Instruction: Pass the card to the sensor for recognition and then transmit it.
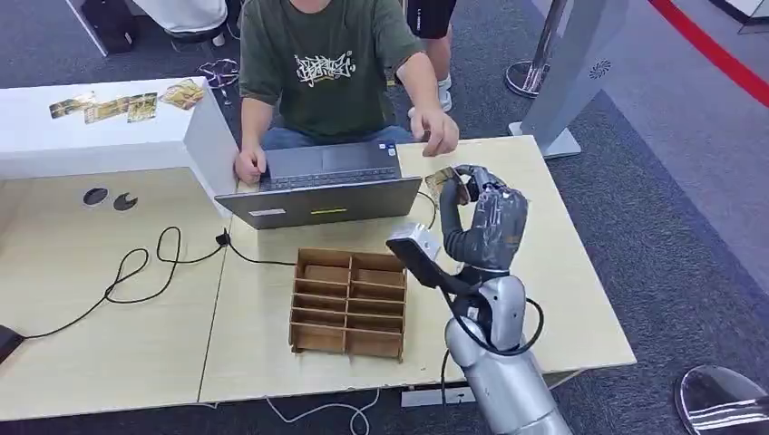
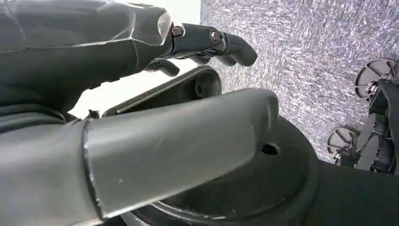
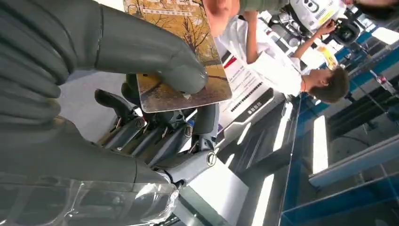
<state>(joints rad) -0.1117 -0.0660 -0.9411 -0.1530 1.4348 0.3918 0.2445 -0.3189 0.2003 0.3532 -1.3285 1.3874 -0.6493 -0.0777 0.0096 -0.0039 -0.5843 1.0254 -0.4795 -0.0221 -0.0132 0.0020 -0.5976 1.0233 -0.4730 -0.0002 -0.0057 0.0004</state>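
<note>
Glossy card (image 3: pixel 181 56), wooden organizer (image 1: pixel 348 304)

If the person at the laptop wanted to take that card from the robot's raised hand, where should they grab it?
Probably by the free end of the card, the part sticking out past the thumb of the right hand. The robot pinches the card near one end between thumb and fingers, so the rest is bare. Coming from the laptop side, pinching both flat faces, looks easiest.

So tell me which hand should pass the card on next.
The right hand: it already pinches the card raised over the table, near the person's hand. The left hand holds nothing.
</note>
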